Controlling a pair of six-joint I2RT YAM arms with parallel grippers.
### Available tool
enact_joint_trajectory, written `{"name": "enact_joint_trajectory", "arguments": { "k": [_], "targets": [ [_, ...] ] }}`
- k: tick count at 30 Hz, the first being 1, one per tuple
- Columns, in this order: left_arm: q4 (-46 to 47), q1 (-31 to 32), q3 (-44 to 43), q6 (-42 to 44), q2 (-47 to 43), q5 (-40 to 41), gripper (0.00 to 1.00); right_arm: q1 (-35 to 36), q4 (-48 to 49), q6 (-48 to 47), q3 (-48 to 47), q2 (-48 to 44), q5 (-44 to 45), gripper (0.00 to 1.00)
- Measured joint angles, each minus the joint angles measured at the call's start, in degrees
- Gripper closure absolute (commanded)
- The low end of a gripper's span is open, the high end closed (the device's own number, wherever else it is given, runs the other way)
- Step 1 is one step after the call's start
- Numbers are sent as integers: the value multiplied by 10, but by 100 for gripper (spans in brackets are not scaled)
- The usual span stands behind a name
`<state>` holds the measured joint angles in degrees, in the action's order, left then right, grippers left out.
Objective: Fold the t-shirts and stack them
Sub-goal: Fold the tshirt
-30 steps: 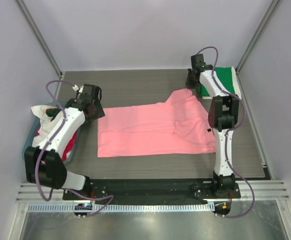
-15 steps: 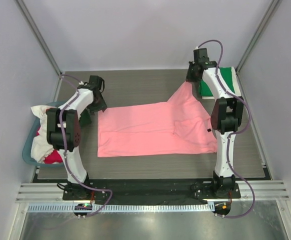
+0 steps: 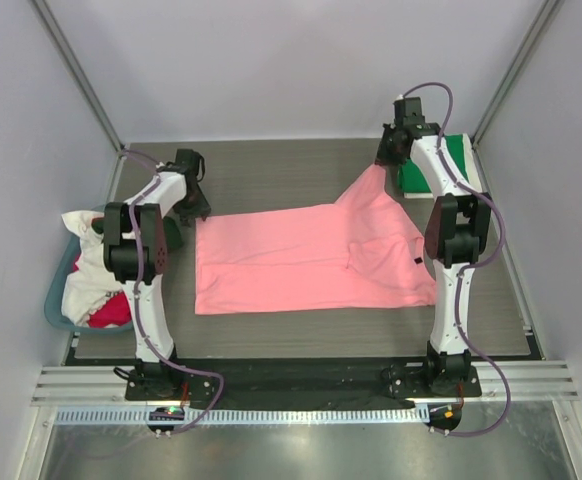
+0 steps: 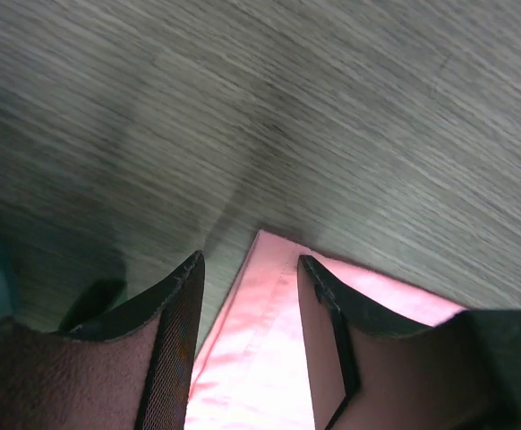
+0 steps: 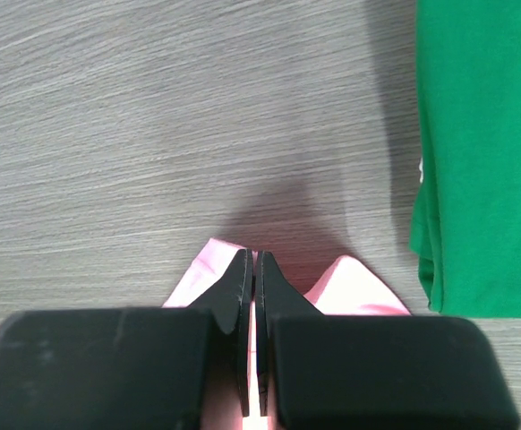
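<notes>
No words, numbers or brand marks can be read in any view. The pink t-shirt (image 3: 291, 265) carries a small dark tag (image 3: 415, 261) on its right part, too small to read.

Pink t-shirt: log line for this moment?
pink t-shirt: flat, far-right corner lifted | right gripper: shut on that corner | left gripper: open, straddling far-left corner

Robot lab cell: plain white walls (image 3: 271, 70), alu rail (image 3: 301, 382), arms (image 3: 449, 290) bolted to tabletop (image 3: 301, 170).
</notes>
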<state>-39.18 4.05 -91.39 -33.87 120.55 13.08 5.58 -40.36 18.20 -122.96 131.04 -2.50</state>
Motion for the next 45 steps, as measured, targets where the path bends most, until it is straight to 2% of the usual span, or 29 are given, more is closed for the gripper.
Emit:
{"name": "enact_joint_trajectory", "arguments": {
  "k": [8,11,12,18,22,26,31,37,45],
  "targets": [
    [26,0,7,-1,7,-13,64,0,0,2,2,0,-7,99],
    [31,-1,7,-1,7,-18,76,0,0,2,2,0,-9,99],
    [33,-1,7,-2,7,-20,83,0,0,2,2,0,-9,99],
    [40,-1,7,-2,7,-40,100,0,0,4,12,0,-13,99],
    [40,-1,7,-2,7,-49,100,0,4,4,31,-6,-16,99],
    [37,0,12,-1,-6,-61,100,0,13,4,92,-43,-17,99],
    [35,0,47,0,-74,-73,100,0,30,4,215,-153,-16,99],
    [34,0,128,10,-193,-76,100,0,70,12,374,-321,-14,99],
    [31,0,227,13,-278,-76,100,1,90,40,545,-480,6,99]
  ]
}}
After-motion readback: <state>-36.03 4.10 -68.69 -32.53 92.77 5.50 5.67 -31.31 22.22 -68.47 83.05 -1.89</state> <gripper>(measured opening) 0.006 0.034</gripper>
